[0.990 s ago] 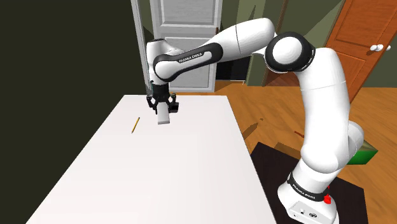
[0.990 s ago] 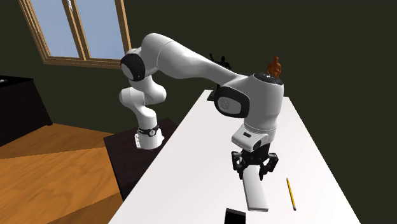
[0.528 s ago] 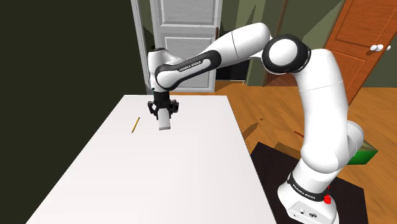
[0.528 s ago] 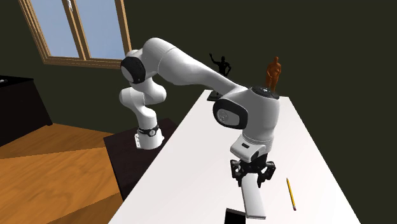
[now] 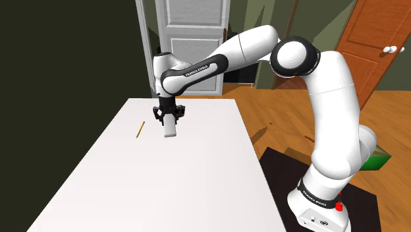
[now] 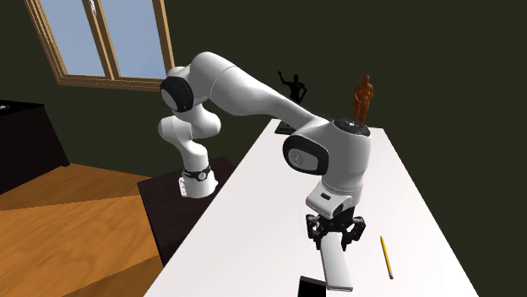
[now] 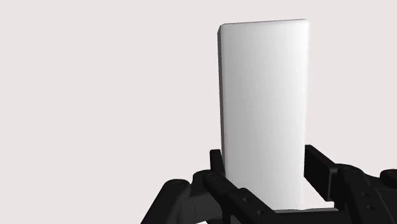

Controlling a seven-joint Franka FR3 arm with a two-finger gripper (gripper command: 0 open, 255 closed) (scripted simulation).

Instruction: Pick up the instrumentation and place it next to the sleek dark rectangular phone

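Note:
My black gripper is shut on a plain light-grey rectangular slab, the instrumentation, gripping its upper end. The slab hangs down from the gripper with its lower end close over the white table. A dark flat phone lies on the table at the second exterior view's bottom edge, just beside the slab's lower end. In the wrist view both fingers clasp the slab between them, the gripper facing the bare table top.
A yellow pencil lies on the table to the shoulder view's left of the slab, also the pencil. A brown figurine and a black figurine stand at the table's other end. White door behind the table.
The gripper has carried the slab lower and a little toward the phone; most of that motion came in the first half second, and little has shifted since.

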